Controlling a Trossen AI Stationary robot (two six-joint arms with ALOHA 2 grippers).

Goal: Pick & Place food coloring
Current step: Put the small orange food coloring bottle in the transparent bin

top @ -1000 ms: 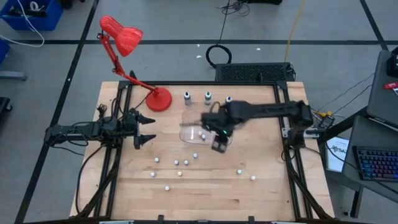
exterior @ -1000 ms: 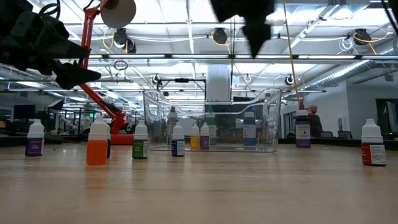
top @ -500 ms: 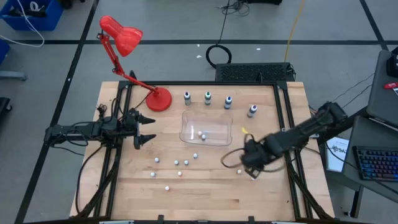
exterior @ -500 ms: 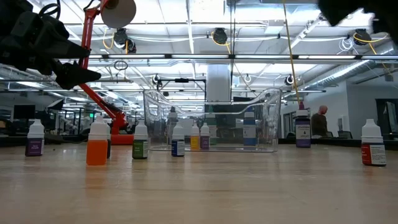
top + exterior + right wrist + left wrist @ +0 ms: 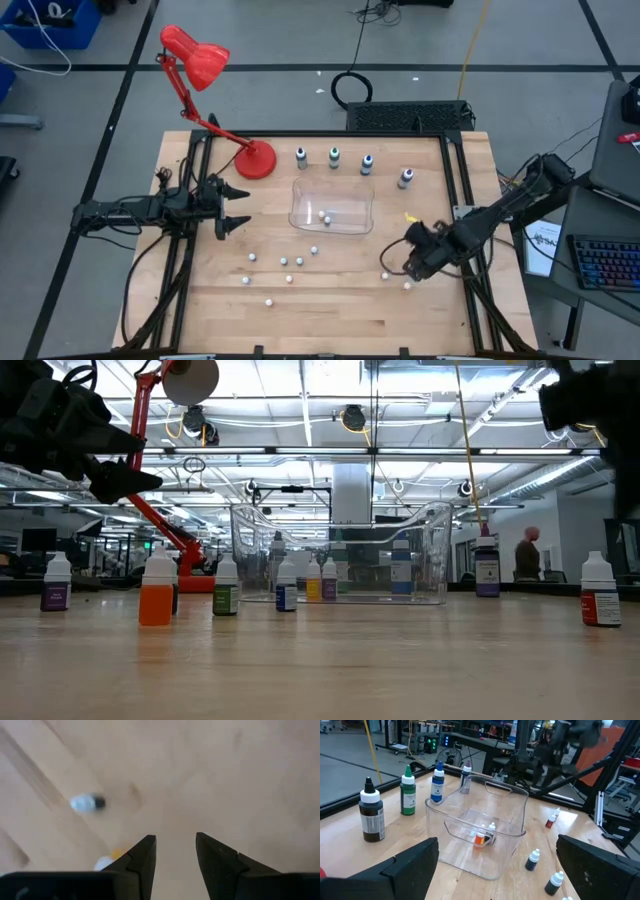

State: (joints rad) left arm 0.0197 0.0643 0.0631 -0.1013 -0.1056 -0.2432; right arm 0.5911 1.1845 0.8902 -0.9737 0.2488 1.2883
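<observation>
Four food coloring bottles stand upright in a row at the far side: dark (image 5: 371,812), green (image 5: 408,792), blue (image 5: 437,784) and purple (image 5: 405,178). Several smaller white-capped bottles (image 5: 290,262) are scattered on the near half of the table. A clear container (image 5: 332,207) stands mid-table with an orange bottle (image 5: 480,839) standing in it. My right gripper (image 5: 408,266) hangs open above the near right part of the table, pointing steeply down, nothing between its fingers (image 5: 145,862). My left gripper (image 5: 238,207) waits open at the left.
A red desk lamp (image 5: 255,158) stands at the far left. Two small bottles (image 5: 384,276) (image 5: 407,286) stand just below my right gripper; its wrist view shows a dark-bodied one (image 5: 87,803) and a yellow one (image 5: 107,861) beside its finger. Bare wood lies toward the near edge.
My right gripper has swung from above the clear container toward the table's near right part and come down lower, rolling as it went. Most of the move came early. The bottles and the container have stayed where they were.
</observation>
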